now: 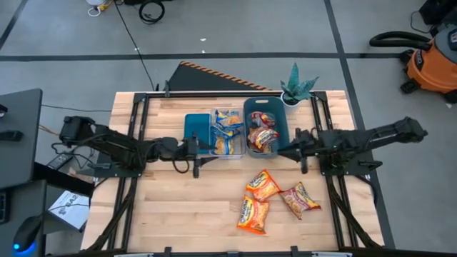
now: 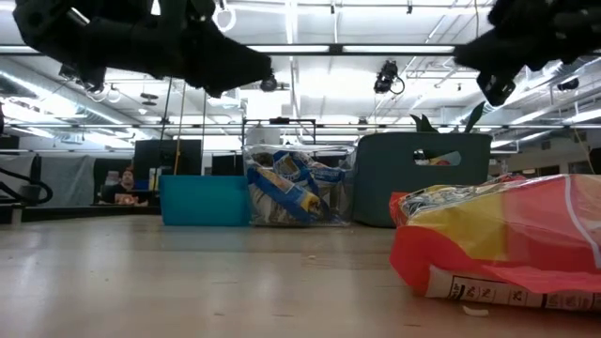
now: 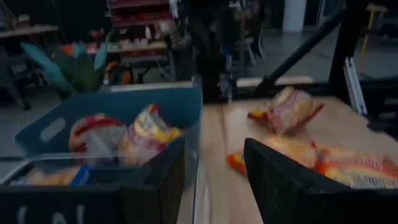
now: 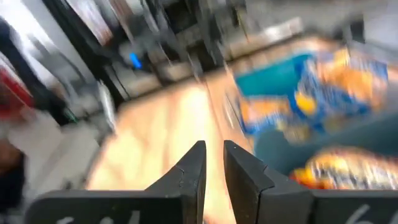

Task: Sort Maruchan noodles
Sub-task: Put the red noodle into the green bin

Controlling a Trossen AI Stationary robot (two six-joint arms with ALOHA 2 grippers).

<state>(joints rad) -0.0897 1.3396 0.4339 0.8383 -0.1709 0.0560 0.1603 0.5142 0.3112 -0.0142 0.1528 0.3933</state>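
Three noodle packets lie flat on the table's near right part: two orange ones [image 1: 263,184] [image 1: 253,214] and a maroon one [image 1: 300,198]. Blue-and-yellow packets fill the clear bin [image 1: 227,133]. Red packets [image 1: 263,135] lie in the dark blue-grey bin [image 1: 248,114]. My left gripper [image 1: 202,147] [image 3: 214,180] hovers open and empty at the near side of the teal bin [image 1: 196,128] and the clear bin. My right gripper [image 1: 284,148] [image 4: 214,152] hovers at the near right corner of the dark bin. Only a narrow slit shows between its fingers, with nothing in it.
A potted plant [image 1: 296,89] stands at the far edge behind the dark bin. The three bins sit side by side in the table's far middle. Bare wood lies on the near left part [image 1: 178,207]. In the low view an orange packet [image 2: 507,244] fills the near right.
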